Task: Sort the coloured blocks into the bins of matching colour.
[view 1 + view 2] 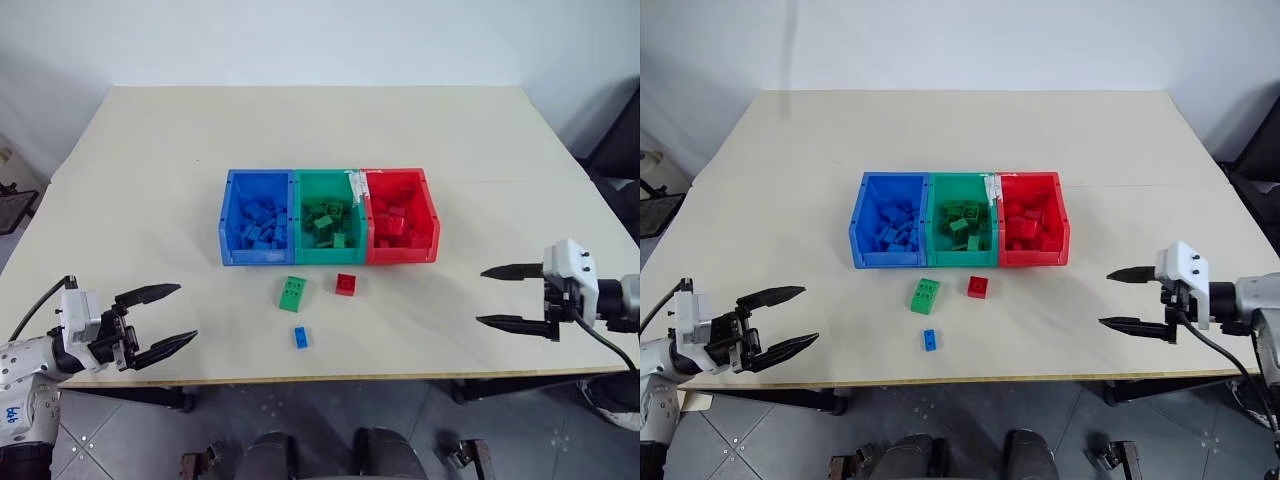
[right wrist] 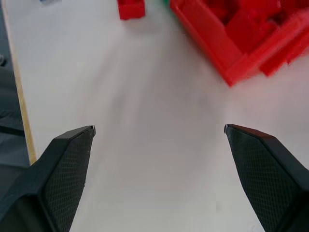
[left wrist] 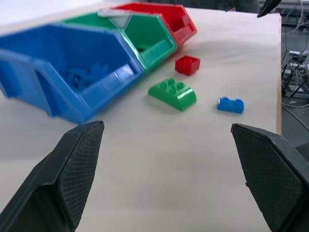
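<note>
Three joined bins stand mid-table: a blue bin (image 1: 256,256), a green bin (image 1: 327,258) and a red bin (image 1: 403,255), each holding several bricks of its own colour. In front of them lie a green brick (image 1: 293,293), a small red brick (image 1: 346,284) and a tiny blue brick (image 1: 301,337). My left gripper (image 1: 172,318) hovers open and empty at the table's front left corner, well left of the loose bricks. My right gripper (image 1: 496,296) is open and empty over the table's right side, pointing toward the bins.
The pale table (image 1: 320,130) stretches wide behind and beside the bins. Its front edge (image 1: 330,378) runs just below the blue brick. A dark object (image 1: 622,150) stands off the table's right edge.
</note>
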Available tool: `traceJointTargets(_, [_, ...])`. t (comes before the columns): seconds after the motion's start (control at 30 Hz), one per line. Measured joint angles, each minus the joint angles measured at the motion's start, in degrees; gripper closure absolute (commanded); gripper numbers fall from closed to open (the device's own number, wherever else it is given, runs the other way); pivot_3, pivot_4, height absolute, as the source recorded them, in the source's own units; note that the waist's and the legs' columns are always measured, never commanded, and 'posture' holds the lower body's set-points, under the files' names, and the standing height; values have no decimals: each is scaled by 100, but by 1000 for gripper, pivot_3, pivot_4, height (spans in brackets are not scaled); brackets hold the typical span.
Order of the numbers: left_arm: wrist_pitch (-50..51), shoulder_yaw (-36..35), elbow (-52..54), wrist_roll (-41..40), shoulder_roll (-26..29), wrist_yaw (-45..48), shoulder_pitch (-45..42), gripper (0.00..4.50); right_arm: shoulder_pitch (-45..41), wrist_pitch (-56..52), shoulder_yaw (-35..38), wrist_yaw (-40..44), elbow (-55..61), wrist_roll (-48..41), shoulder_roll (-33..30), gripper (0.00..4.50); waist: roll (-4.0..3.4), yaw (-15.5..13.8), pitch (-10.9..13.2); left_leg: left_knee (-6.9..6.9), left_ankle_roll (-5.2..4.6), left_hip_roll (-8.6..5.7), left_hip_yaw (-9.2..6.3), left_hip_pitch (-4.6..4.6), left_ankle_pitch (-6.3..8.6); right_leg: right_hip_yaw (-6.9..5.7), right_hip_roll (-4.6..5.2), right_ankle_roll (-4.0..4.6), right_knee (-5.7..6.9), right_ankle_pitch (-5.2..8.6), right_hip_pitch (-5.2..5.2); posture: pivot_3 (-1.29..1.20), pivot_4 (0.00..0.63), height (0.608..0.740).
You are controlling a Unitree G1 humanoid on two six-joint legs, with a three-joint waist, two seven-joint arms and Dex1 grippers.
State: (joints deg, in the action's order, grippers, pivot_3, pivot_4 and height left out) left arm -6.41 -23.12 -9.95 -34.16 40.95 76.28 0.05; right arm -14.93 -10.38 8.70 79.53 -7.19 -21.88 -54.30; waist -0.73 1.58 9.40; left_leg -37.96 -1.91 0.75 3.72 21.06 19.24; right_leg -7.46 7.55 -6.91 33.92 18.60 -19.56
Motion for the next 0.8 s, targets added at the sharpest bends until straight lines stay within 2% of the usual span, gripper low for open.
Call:
traceJointTargets(0.1, [12,21,21,9,-3,-36,23,0,-123,-467,-375,-553,468,78,429,23,0,-4,0,-1,0,0,-2,1,0,0,0,0,2,0,-1,0,150,740])
traceJointTargets(0.2, [36,81,168,12,-51,-123,46,0,-467,-1043,-975,-1310,944,214,1257,23,-2,0,1,0,4,2,-5,4,-2,1,-1,0,5,0,-6,0,150,740])
traceJointTargets(0.37, [73,60,402,9,-59,-257,323,0,-714,-1335,-1515,-1869,1021,450,1789,23,2,-49,-1,-1,-3,-13,-21,8,3,3,8,0,10,0,-4,0,150,740])
traceJointTargets(0.57, [88,-15,725,-14,-86,-405,549,0,-987,-1045,-2088,-2116,385,886,2445,23,5,-13,-2,-1,0,-10,-22,6,1,1,3,0,13,0,-4,0,150,740])
traceJointTargets(0.77, [100,-79,923,-35,-115,-460,752,0,-1430,-552,-2248,-2215,-354,1171,2914,23,5,16,-2,1,2,-5,-19,3,0,0,-3,0,22,0,-8,0,150,740])
traceJointTargets(0.8, [100,-96,929,-39,-115,-464,780,0,-1468,-492,-2254,-2222,-436,1184,2952,196,5,16,-2,1,2,-5,-18,2,0,0,-3,0,23,0,-7,0,150,740])
